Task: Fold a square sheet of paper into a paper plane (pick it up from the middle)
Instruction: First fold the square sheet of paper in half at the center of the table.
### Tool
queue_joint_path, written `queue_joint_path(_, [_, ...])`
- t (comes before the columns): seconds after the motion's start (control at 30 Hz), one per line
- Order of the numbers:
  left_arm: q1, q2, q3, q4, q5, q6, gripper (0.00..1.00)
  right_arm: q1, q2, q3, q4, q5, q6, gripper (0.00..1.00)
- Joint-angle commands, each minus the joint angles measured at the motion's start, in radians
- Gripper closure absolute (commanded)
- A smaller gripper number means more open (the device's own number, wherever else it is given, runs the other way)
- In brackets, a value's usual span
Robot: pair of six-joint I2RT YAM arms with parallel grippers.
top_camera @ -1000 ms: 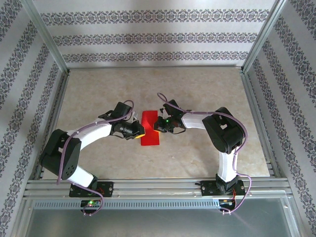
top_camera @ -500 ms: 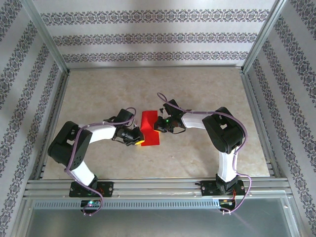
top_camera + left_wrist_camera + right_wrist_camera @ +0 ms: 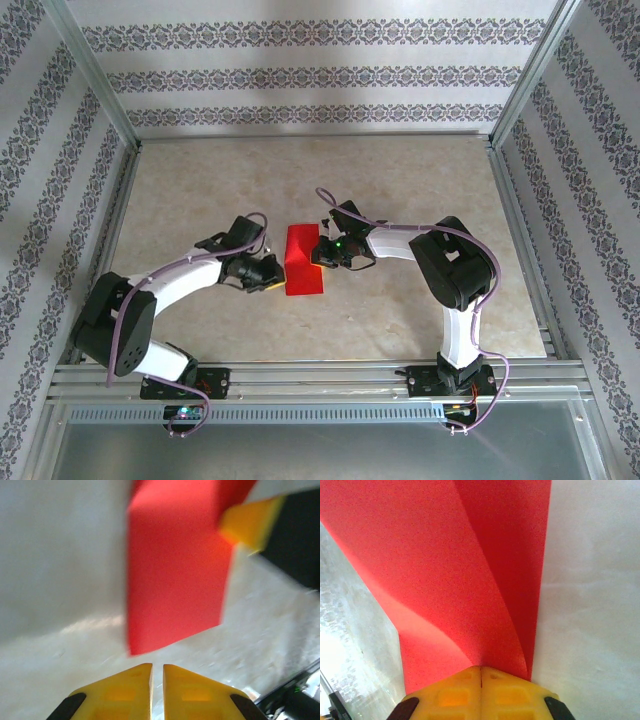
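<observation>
The red square sheet of paper (image 3: 303, 262) lies mid-table as a folded oblong. A paper plane is out of view. My right gripper (image 3: 322, 260) is at the sheet's right edge, shut on the paper. In the right wrist view its closed tips (image 3: 481, 668) pinch a flap of the paper (image 3: 460, 565) that curls up off the table. My left gripper (image 3: 276, 284) sits just off the sheet's near-left corner. Its yellow fingers (image 3: 125, 690) are shut with a hair's gap and hold nothing. The paper (image 3: 175, 570) lies just ahead of them.
The beige table (image 3: 200, 180) is bordered by aluminium rails (image 3: 320, 380) in front and at the sides, with patterned walls behind. The right gripper's yellow fingertip (image 3: 250, 522) shows past the paper in the left wrist view.
My left gripper has dropped towards the near-left corner of the paper, and its arm has swung. The right gripper and the paper have held still.
</observation>
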Motion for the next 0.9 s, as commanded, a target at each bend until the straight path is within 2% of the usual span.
queue_joint_path(0.0, [0.019,0.096,0.082,0.115,-0.017,-0.007,0.86,-0.019,0.103,-0.069,-0.258,0.186,-0.033,0.99])
queue_joint_path(0.2, [0.029,0.319,0.232,0.172,0.022,0.011,0.87,-0.017,0.106,-0.070,-0.261,0.181,-0.030,0.99])
queue_joint_path(0.37, [0.048,0.407,0.262,0.177,0.018,0.027,0.87,-0.017,0.107,-0.071,-0.266,0.178,-0.030,0.99])
queue_joint_path(0.63, [0.131,0.438,0.176,0.202,0.000,0.025,0.87,-0.023,0.119,-0.082,-0.296,0.203,-0.040,0.99])
queue_joint_path(0.87, [0.191,0.350,0.184,0.155,0.013,0.080,0.87,-0.033,0.117,-0.089,-0.306,0.215,-0.047,0.99])
